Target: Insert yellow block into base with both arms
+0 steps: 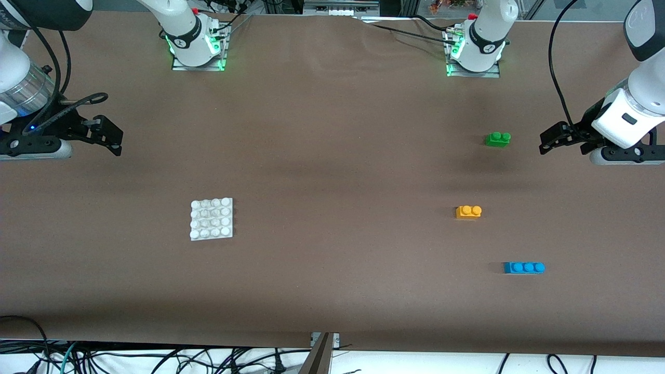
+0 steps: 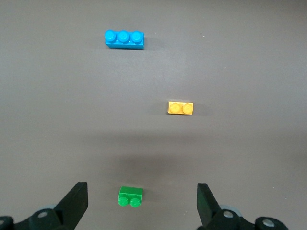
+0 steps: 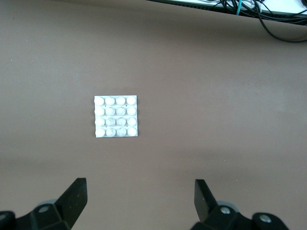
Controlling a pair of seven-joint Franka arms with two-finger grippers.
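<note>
Front view: yellow block, base well apart; no readable writing.

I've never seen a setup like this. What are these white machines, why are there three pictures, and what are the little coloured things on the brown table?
The white machines are two robot arms bolted to one edge of the table. Each ends in a black two-fingered gripper. The wide picture comes from a high camera facing them. The left gripper hangs at one end of the table, the right gripper at the other; both are open and hold nothing.

The two smaller pictures come from cameras on the arms' wrists, looking down past the gripper fingers.

On the table lie toy bricks: a yellow block, a green brick farther from the front camera, and a longer blue brick nearer to it. The white studded base lies apart, toward the right arm's end.
</note>
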